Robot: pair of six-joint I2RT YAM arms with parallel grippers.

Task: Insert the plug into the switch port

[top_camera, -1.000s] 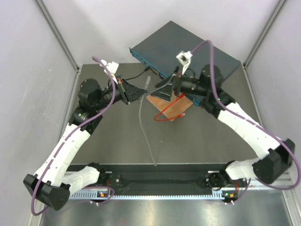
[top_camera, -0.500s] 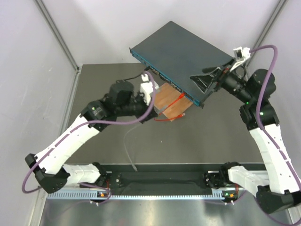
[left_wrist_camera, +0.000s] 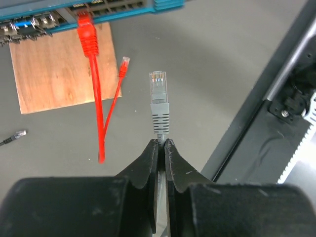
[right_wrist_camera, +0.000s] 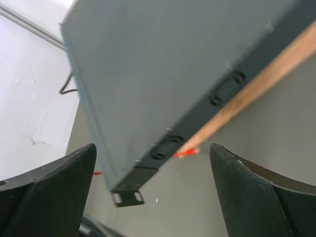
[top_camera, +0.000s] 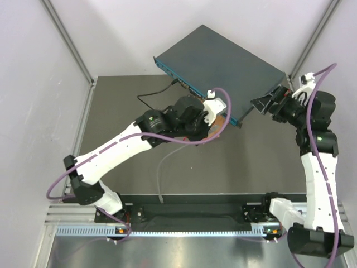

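Grey connector [left_wrist_camera: 158,101] stands straight out of the left claw [left_wrist_camera: 160,144]. The claw's two black fingers are clenched tight on the cable just behind the connector's ribbed boot. The connector's clear tip points toward the switch but is well short of it, over bare table [left_wrist_camera: 222,64].

Left of it, a thin red cable [left_wrist_camera: 98,113] runs in a narrow loop across the table and up onto a wooden board [left_wrist_camera: 49,74]. One end lies loose at the board's right edge, a small red connector [left_wrist_camera: 124,64] with a clear tip. A black cable's connector [left_wrist_camera: 19,134] lies on the table below the board's left corner.

Farther on is the plug [left_wrist_camera: 85,29], the red-booted end of the cable's other run. It sits nose-first against the front of the switch [left_wrist_camera: 128,5], in line with the ports [left_wrist_camera: 29,27] along the teal face, and its boot sticks out over the board. The pictures do not show whether it is pushed fully home. Neither claw touches it.

From above, the switch is a wide, flat, dark blue-grey box lying at an angle at the far side of the table, its front edge over the board.

The right claw [top_camera: 261,105] is released and holds nothing, its fingers spread wide. It is just beside the switch's right-hand corner and apart from it. Its wrist camera looks along the box's side, where the corner bracket shows.
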